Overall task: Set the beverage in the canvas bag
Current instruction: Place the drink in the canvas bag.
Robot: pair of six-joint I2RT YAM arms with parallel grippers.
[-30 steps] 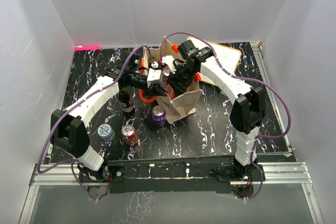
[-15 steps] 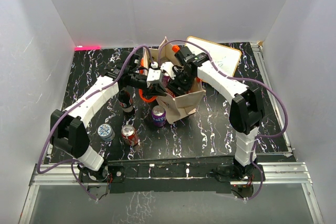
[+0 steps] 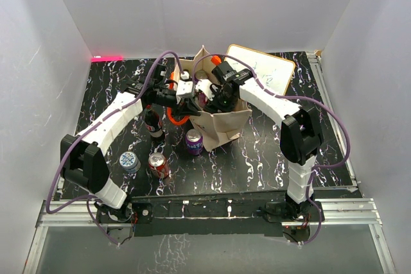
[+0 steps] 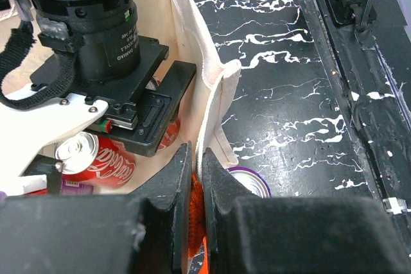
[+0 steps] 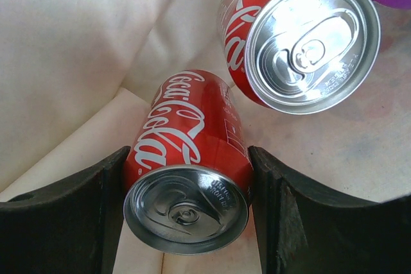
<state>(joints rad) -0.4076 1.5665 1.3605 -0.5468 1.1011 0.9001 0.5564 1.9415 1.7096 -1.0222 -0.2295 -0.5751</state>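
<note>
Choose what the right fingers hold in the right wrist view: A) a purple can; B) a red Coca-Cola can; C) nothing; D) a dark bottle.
B: a red Coca-Cola can sits gripped between the right fingers, over the cloth of the canvas bag.

Boxed in on three sides by plain white panels: back wall [image 3: 192, 11], left wall [image 3: 38, 62], right wall [image 3: 379, 62]. No seams or marks legible.

Table top [image 3: 257, 152] black with white marble-like veining, slightly glossy; same surface in the left wrist view.

Small pink glow [image 3: 106, 58] at the foot of the back wall, far left corner.

Aluminium rail [image 3: 347, 210] along the near edge, black bar [image 3: 212, 206] just behind it. Second rail [image 3: 321, 88] down the right side.

Dull grey surface [image 3: 212, 251] nearest the camera.

Even, diffuse light; soft shadows only.
</note>
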